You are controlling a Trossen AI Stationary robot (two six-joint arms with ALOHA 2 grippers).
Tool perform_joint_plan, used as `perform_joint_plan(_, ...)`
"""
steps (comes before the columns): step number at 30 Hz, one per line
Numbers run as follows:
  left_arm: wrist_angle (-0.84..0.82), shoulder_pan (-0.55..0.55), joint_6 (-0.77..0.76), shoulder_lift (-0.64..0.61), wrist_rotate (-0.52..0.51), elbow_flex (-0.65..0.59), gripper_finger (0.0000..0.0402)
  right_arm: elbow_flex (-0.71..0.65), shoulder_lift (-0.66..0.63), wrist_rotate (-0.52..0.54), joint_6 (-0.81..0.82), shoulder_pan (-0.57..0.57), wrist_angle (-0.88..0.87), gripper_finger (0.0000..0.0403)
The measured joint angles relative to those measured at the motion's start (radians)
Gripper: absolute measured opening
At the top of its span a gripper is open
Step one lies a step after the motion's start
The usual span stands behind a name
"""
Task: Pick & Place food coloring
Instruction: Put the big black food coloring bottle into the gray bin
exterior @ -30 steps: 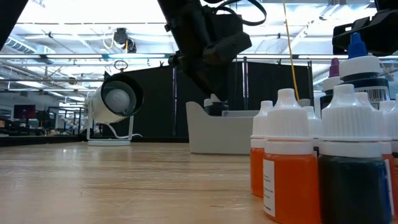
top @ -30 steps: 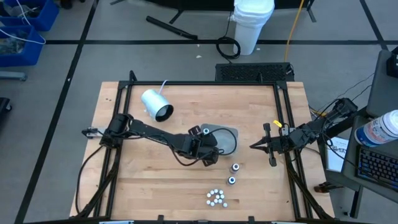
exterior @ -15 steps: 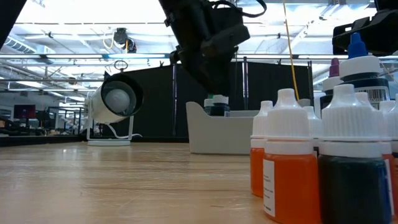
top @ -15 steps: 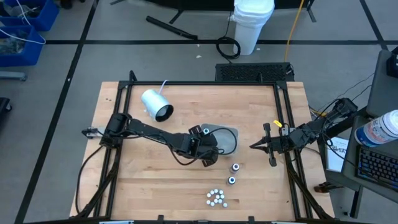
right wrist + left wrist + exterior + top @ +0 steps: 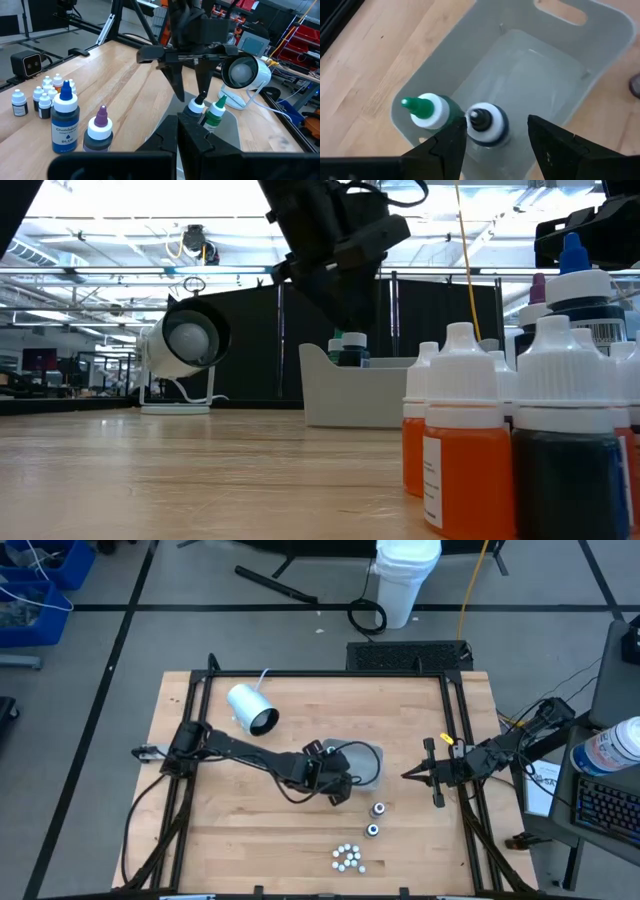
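Observation:
My left gripper [image 5: 497,124] is open and hovers over the near end of the grey tray [image 5: 372,762]. Two food coloring bottles stand upright on the tray's floor: a green-capped one [image 5: 427,107] and a dark-tipped, white-capped one [image 5: 485,122]. My fingers stand on either side of the dark-tipped bottle's cap [image 5: 195,104], apart from it. More food coloring stands on the table: two larger bottles [image 5: 378,809] and a cluster of tiny ones [image 5: 347,857]. My right gripper [image 5: 408,776] is shut and waits near the table's right edge.
A big white cylinder [image 5: 250,708] with a dark mouth lies near the table's far left. In the right wrist view a blue bottle [image 5: 65,125] and a purple-capped one [image 5: 100,130] stand near the tray [image 5: 230,125]. Bare wood lies left of the bottles.
My left gripper has barely moved and still hovers over the tray. The dark-tipped bottle, at first mostly hidden behind the gripper, now stands in full view in the tray below the fingers.

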Motion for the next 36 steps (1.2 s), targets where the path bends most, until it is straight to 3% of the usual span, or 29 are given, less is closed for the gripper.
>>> perform_joint_plan(26,0.002,0.018,0.034,0.006,0.026,-0.001,0.0191,0.000,0.000,0.000,0.000,0.000,0.000,0.0000)
perform_joint_plan(36,0.084,0.048,0.019,0.006,0.029,-0.098,0.0191,0.000,0.000,0.000,0.000,0.000,0.000,0.0000)
